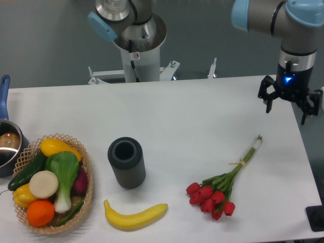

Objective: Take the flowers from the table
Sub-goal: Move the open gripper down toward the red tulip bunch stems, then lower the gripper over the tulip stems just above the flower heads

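The bunch of red tulips with long green stems tied by a pale band (221, 188) lies flat on the large matte white tabletop (192, 116), toward 4 o'clock of the scene, blooms pointing to 7 o'clock and stem ends to 1 o'clock. The black two-finger gripper (286, 105) hangs at 2 o'clock, over the table's right edge, well apart from the tulips, its fingers spread and holding nothing. A yellow banana (135, 215) lies at 9 o'clock of the blooms, below a dark ribbed cylindrical cup (126, 162).

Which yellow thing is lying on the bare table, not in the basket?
The banana, lying on the table in front of the dark cylinder. The other yellow pieces sit inside the wicker basket.
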Motion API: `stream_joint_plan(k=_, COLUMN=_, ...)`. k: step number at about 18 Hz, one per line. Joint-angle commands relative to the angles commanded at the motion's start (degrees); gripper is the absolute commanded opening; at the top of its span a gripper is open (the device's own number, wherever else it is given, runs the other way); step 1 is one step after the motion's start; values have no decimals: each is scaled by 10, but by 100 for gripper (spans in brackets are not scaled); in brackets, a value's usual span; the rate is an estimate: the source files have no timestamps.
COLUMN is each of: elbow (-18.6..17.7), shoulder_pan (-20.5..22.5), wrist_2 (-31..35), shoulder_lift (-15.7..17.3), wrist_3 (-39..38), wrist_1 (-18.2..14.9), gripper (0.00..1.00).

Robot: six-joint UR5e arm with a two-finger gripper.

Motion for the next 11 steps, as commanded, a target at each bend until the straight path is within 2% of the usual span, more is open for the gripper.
stream_joint_plan(k=6, elbow=-4, shoulder_pan=-24, wrist_2=-1, shoulder_lift=-39, wrist_3=-22, wrist_1=29, gripper=100)
stream_joint_plan(k=9, elbow=-8, shoulder_pan=-30, wrist_2=-2, shoulder_lift=-69, wrist_3=-12, wrist_1=33, gripper=100)
stream_joint_plan(k=11, elbow=-11, shoulder_pan=-38, wrist_2=-2, shoulder_lift=-77, wrist_3=-14, wrist_1=35, gripper=100)
